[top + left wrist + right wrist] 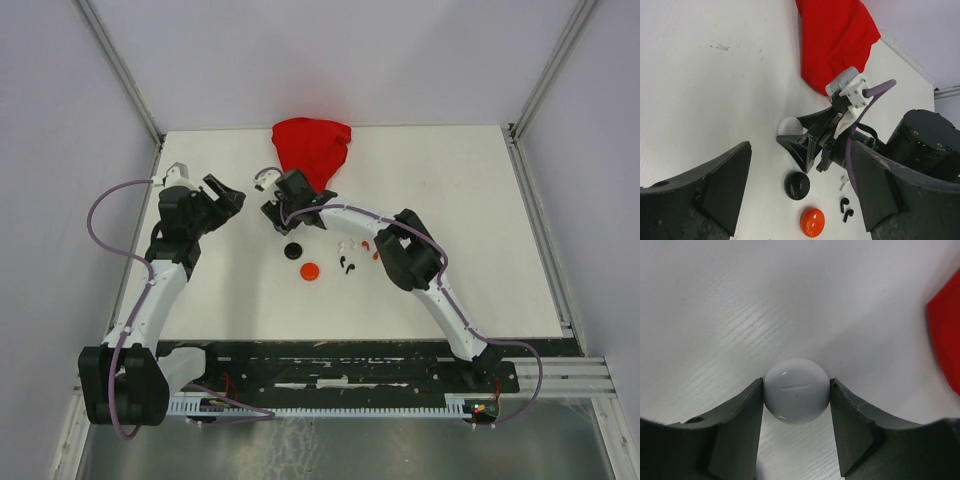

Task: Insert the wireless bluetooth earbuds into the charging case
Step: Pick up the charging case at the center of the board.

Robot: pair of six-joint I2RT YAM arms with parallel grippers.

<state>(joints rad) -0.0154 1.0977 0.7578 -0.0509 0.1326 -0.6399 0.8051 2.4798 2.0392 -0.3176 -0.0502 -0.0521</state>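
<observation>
Right wrist view showed the right gripper (796, 386) closed against both sides of a glossy white round charging case (796, 395) on the white table (790, 290), tiny black stemmed earbuds (845, 202) lying loose well apart, the left gripper (800, 146) wide open and empty; a gentle, centred squeeze seemed best.

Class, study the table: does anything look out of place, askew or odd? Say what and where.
The red cloth lies crumpled at the far edge of the table, seemingly no part of the job. Small earbuds lie scattered loose near the right arm. Nothing looks spilled or broken.
</observation>
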